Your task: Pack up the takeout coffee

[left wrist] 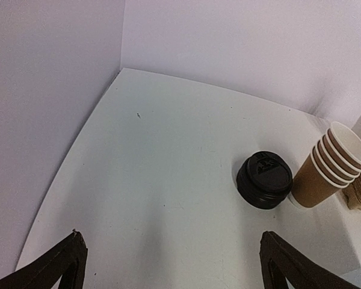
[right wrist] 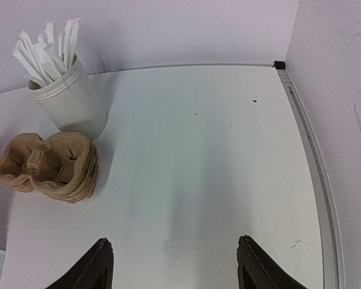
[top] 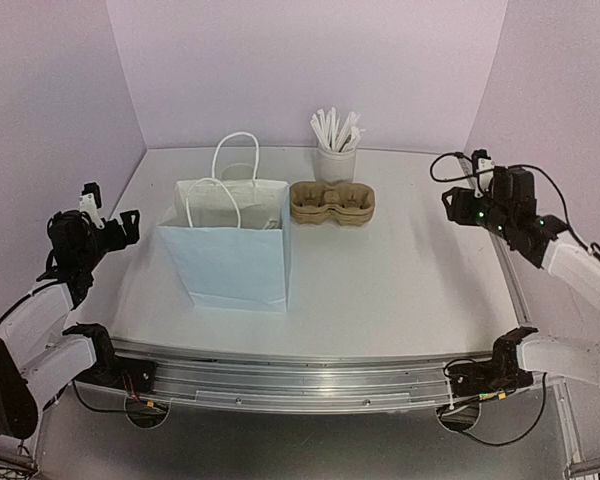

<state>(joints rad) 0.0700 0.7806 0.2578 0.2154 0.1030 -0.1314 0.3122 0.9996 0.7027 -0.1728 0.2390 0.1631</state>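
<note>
The left gripper [left wrist: 172, 244] hangs at the left edge of the table [top: 400, 280], its fingers spread wide with nothing between them. The right gripper [right wrist: 174, 241], at the right edge, is also apart and empty. The takeout coffee shows in no view, so where it lies relative to either gripper cannot be told. A white paper bag [top: 230, 250] stands upright left of centre, close to the left gripper and well apart from the right one. Beyond the left gripper, a pile of black lids [left wrist: 265, 179] sits just beside a nested stack of cups [left wrist: 331, 168].

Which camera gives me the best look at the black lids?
Left wrist: the lids lie unobstructed beside the cup stack. Top view shows none of them, probably behind the bag. Right wrist shows none.
</note>
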